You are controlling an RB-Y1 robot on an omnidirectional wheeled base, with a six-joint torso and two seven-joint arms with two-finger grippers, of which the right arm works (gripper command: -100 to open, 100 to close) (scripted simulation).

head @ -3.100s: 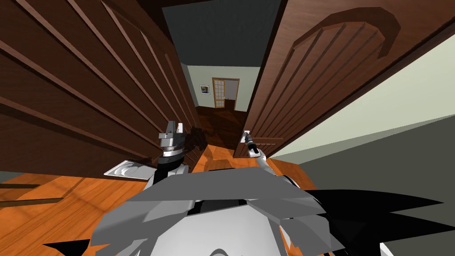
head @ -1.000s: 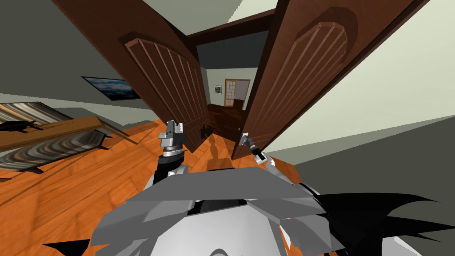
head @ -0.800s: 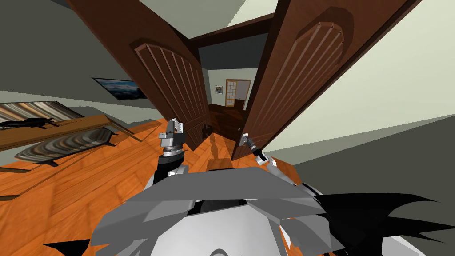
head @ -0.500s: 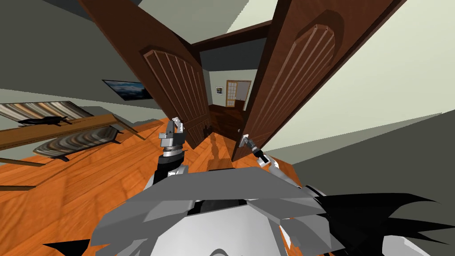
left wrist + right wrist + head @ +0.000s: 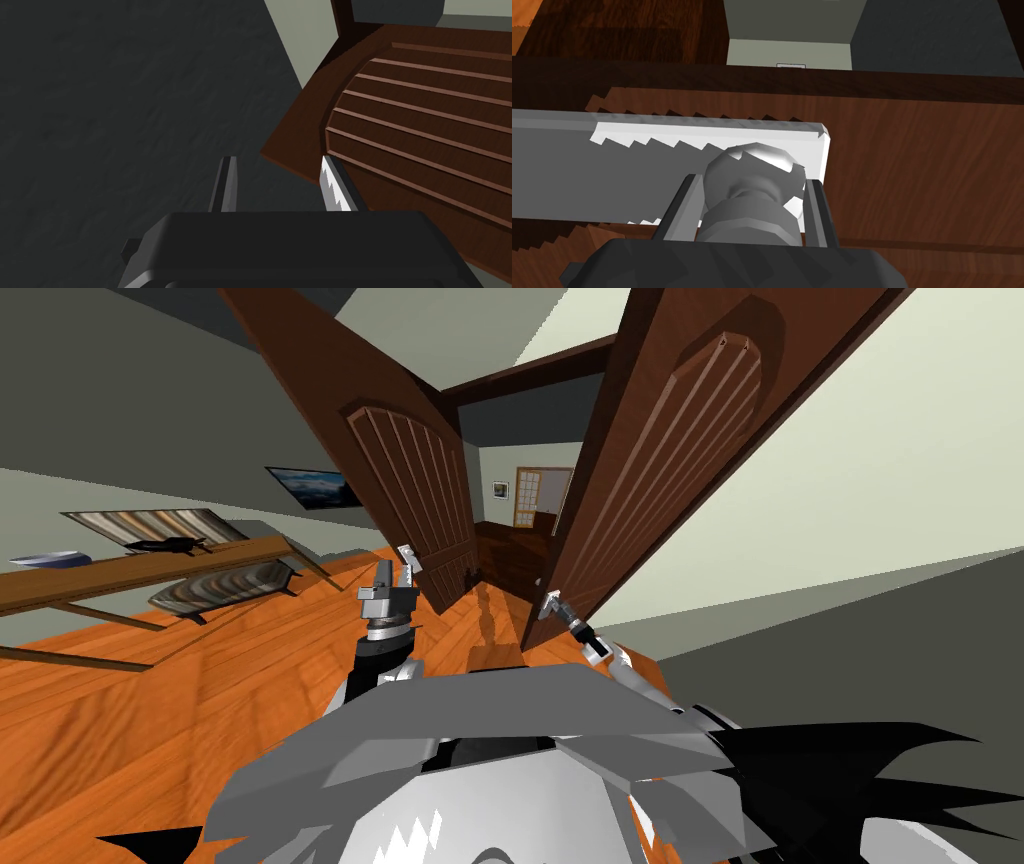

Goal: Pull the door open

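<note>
Currently the right gripper point(image 5: 749, 182) is clamped on the round grey knob point(image 5: 752, 162), with one finger pressed against each side of it. The knob stands out from a pale plate point(image 5: 662, 135) fixed to the brown door point(image 5: 660, 478), close to that door's free edge. This door stands ajar on the right of the doorway. A second door point(image 5: 420, 498), also brown, is swung open on the left, and a hallway point(image 5: 510, 543) shows between them. The left gripper point(image 5: 392, 578) is raised beside the second door's edge, with its fingers apart and nothing held. An orange wood floor point(image 5: 200, 688) runs left to a wooden bench point(image 5: 150, 563).
</note>
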